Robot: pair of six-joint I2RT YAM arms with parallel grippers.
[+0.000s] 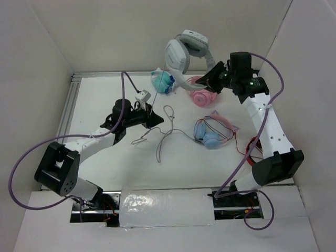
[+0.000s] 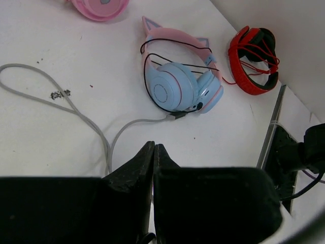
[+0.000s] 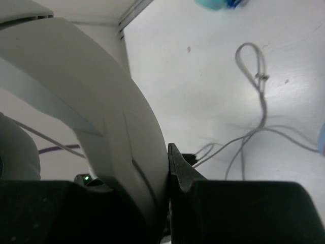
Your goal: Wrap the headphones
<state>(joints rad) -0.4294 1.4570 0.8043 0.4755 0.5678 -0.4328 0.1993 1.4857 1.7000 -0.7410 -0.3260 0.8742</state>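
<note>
The large light-grey headphones (image 1: 181, 52) hang in the air at the back of the table, held by the headband. My right gripper (image 1: 212, 73) is shut on the headband, which fills the left of the right wrist view (image 3: 101, 112); one black finger (image 3: 175, 168) presses against it. The thin grey cable (image 1: 167, 134) drops from the headphones and lies in loose loops on the table (image 2: 76, 109) (image 3: 261, 101). My left gripper (image 1: 156, 119) is well above the table by the cable. Its jaws (image 2: 154, 147) are closed, and the cable runs in under them.
A blue-cupped pair with a pink band (image 1: 210, 134) (image 2: 177, 86) lies right of the cable. An all-pink pair (image 1: 202, 94) and a teal item (image 1: 163, 81) lie at the back. Red headphones (image 1: 254, 149) (image 2: 251, 66) lie by the right wall. White walls enclose the table.
</note>
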